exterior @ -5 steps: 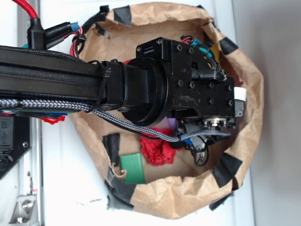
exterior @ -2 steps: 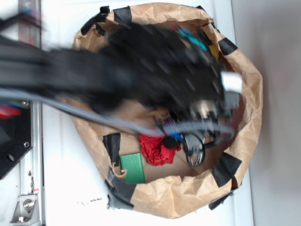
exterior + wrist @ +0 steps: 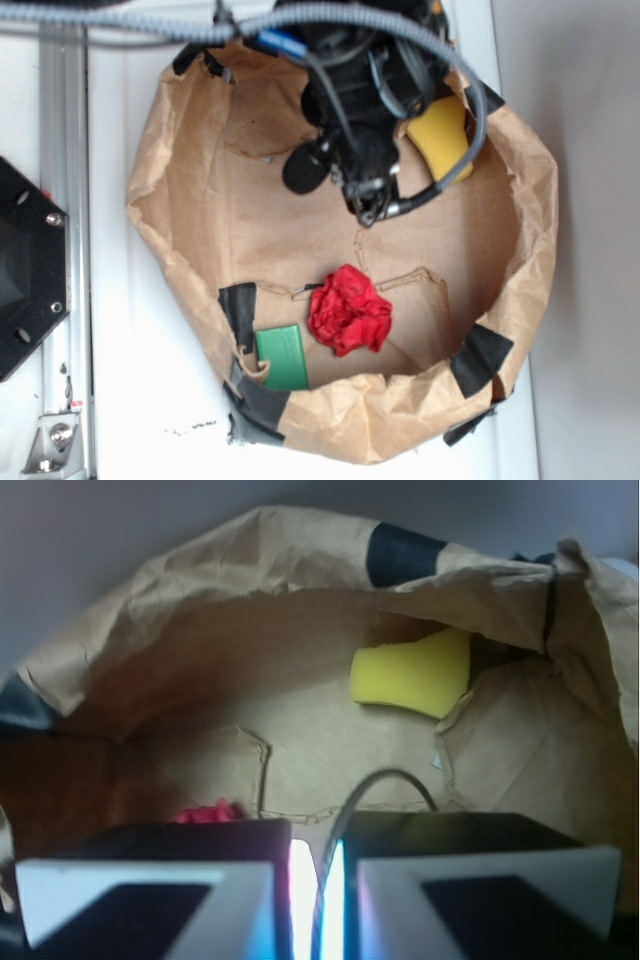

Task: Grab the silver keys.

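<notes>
Exterior view: a shallow brown paper bag [image 3: 180, 200] with rolled walls patched in black tape is seen on a white desk [image 3: 140, 400]. The black robot arm [image 3: 350, 90] reaches in from the upper edge, trailing a grey braided cable, and its fingers [image 3: 365, 185] hang over the upper middle of the bag floor. A small glint of metal, taken to be the silver keys [image 3: 370, 207], is seen at their tip, lifted clear of the paper; the individual keys cannot be made out. A yellow foam sponge [image 3: 440, 135] lies just beside the arm against the upper right wall. A crumpled red paper ball [image 3: 348, 310] rests on the floor near the lower wall, with a flat green block [image 3: 282, 357] just to its left, apart from it.

From the wrist camera, the fingers [image 3: 150, 905] are seen drawn almost together, only a narrow bright slit being left. A thin dark wire ring [image 3: 385, 772] arches up out of that slit, pinched there. The sponge [image 3: 412, 672] is seen ahead and a sliver of the red ball [image 3: 210, 811] above the left finger.
</notes>
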Robot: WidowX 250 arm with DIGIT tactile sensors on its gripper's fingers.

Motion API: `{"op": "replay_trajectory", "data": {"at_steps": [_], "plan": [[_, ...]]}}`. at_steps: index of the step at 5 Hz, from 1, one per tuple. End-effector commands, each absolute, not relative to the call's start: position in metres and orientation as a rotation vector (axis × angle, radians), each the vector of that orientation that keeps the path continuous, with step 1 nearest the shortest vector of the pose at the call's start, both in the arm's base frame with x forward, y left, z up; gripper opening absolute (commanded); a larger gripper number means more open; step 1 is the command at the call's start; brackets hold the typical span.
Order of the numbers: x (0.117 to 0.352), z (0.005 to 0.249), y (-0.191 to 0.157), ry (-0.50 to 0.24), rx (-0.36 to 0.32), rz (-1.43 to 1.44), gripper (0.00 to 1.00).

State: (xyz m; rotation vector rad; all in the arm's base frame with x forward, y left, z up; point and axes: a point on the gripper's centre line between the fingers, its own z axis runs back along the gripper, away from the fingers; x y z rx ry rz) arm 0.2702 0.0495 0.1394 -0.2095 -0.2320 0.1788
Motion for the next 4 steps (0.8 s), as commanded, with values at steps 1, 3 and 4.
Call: {"op": "replay_trajectory", "data": {"at_steps": [1, 3, 4], "plan": [[0.267, 0.155, 0.044, -0.194, -0.126, 0.153, 0.00], [0.260, 0.152, 0.036, -0.186, -0.091, 0.115, 0.00], [0.262, 0.149, 0.034, -0.206, -0.072, 0.121, 0.00]]}}
